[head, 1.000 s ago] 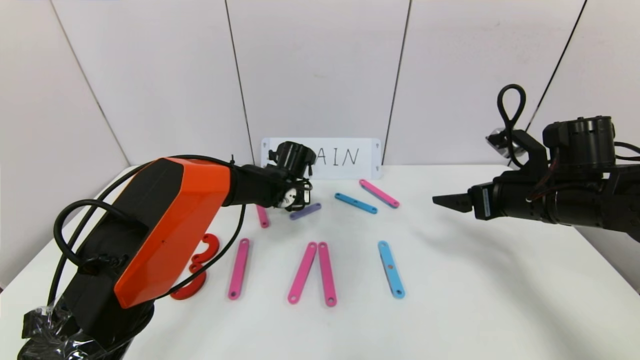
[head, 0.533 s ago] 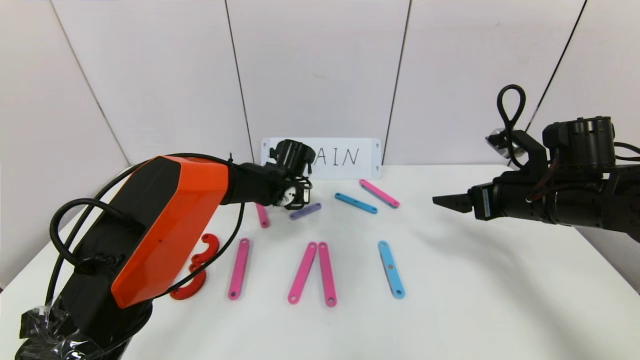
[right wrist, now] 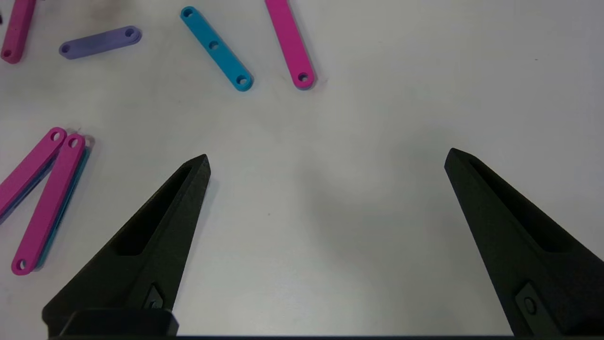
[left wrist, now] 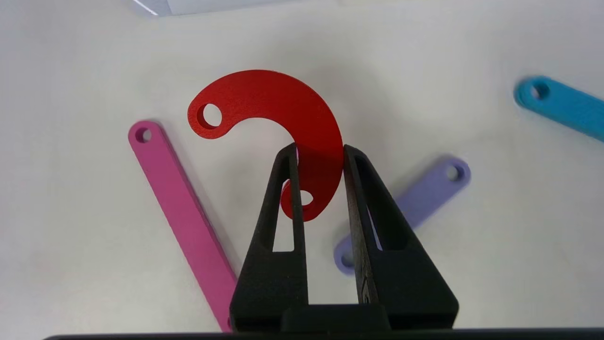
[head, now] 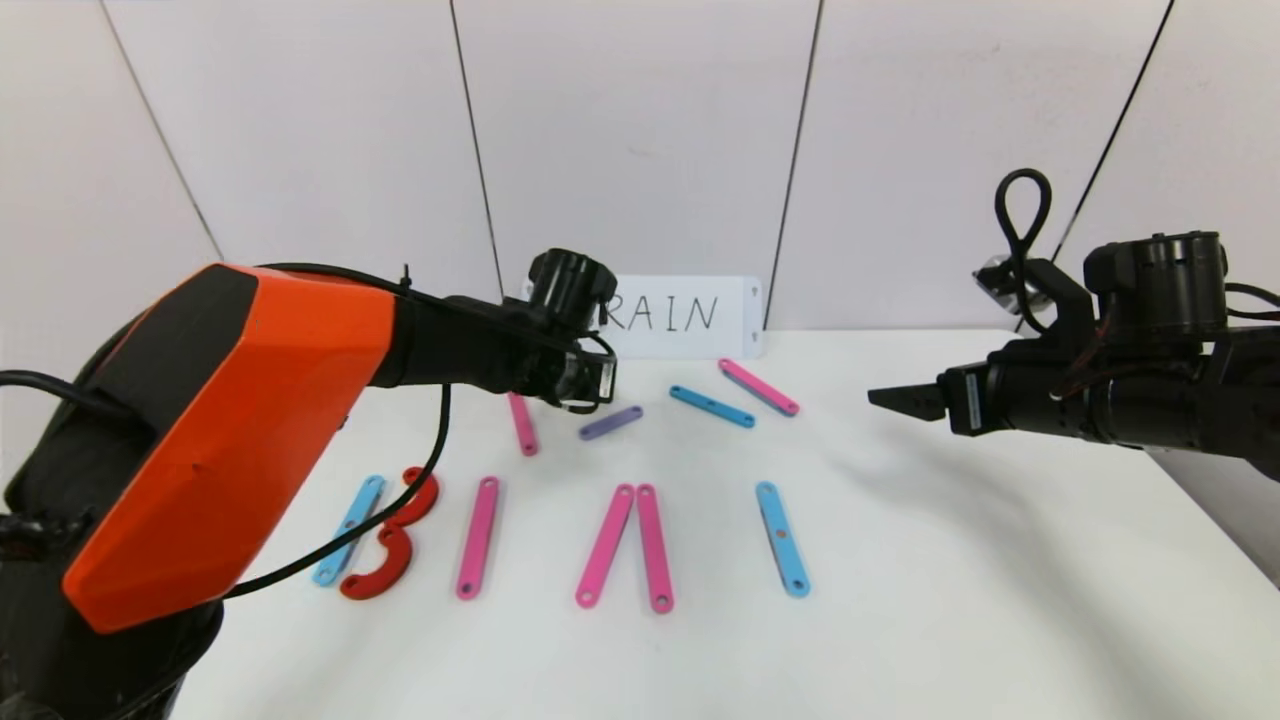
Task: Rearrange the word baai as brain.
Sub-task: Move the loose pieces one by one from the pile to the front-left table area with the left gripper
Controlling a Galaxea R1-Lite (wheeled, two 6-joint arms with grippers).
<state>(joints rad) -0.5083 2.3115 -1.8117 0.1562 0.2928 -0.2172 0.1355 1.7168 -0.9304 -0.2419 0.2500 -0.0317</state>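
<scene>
Your left hand point(left wrist: 320, 150) is clenched on a red C-shaped curve point(left wrist: 278, 113), held above the far worktop point(head: 950, 560) between a pink bar point(left wrist: 181, 208) and a purple bar point(left wrist: 415, 198). Your right hand point(right wrist: 325, 158) hangs released over bare worktop, well clear. Two more red curves point(head: 385, 535) lie front-left.

Red curve point(left wrist: 278, 108), purple bar point(left wrist: 424, 193)

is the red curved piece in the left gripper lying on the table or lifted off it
Lifted. The left gripper is shut on the red curved piece, which hangs above the table.
</scene>
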